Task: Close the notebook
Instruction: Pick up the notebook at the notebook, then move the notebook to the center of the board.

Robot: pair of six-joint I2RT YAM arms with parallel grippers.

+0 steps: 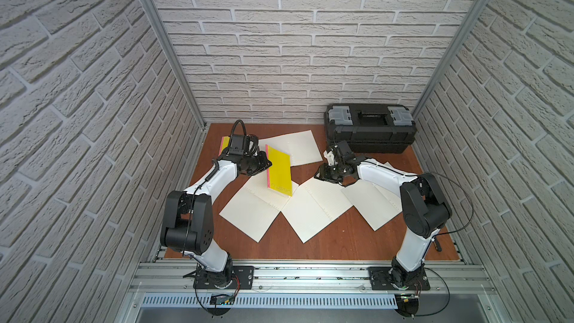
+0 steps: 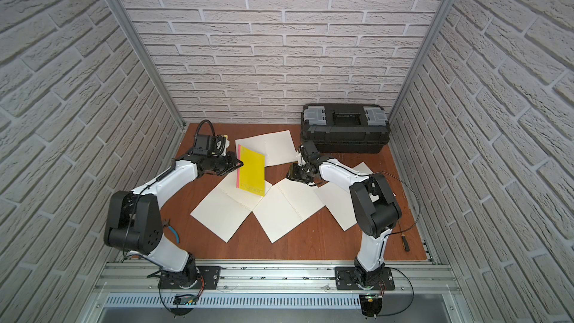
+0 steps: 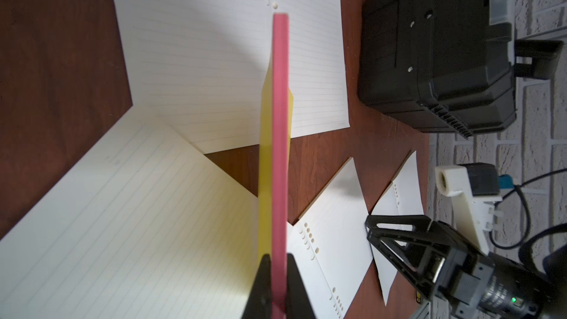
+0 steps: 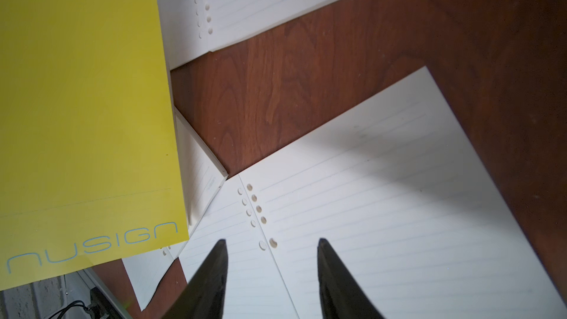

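In both top views the notebook (image 1: 279,172) is towards the back left of the desk (image 1: 357,243), held up over open notebooks (image 1: 248,215), with a black toolbox (image 1: 369,128) well apart at the back right. Its yellow cover is tilted. The left jaws are pinched shut on the pink-edged side, which is up, and the opposite side is over the paper. The right jaws hang near its free side, not touching it.

I'd say the step is carrying the shut notebook by its pink spine. It should be moved gently, without dragging, so the notebooks beneath aren't swept along. The left jaws should let go only once the cover lies flat.

From the left wrist, the jaws grip the pink edge (image 3: 279,148), seen end-on with yellow beside it. It's a thin bite, so I'd go slow or it may slip.

From the right wrist, those jaws are apart with nothing between them, over a punched, lined sheet (image 4: 368,194). They'd do best to stay clear. The cover (image 4: 82,102) looks smooth, plain yellow with pale blue lettering along one end, and the lined pages (image 4: 199,161) beside it belong to another, open notebook, while this one is shut
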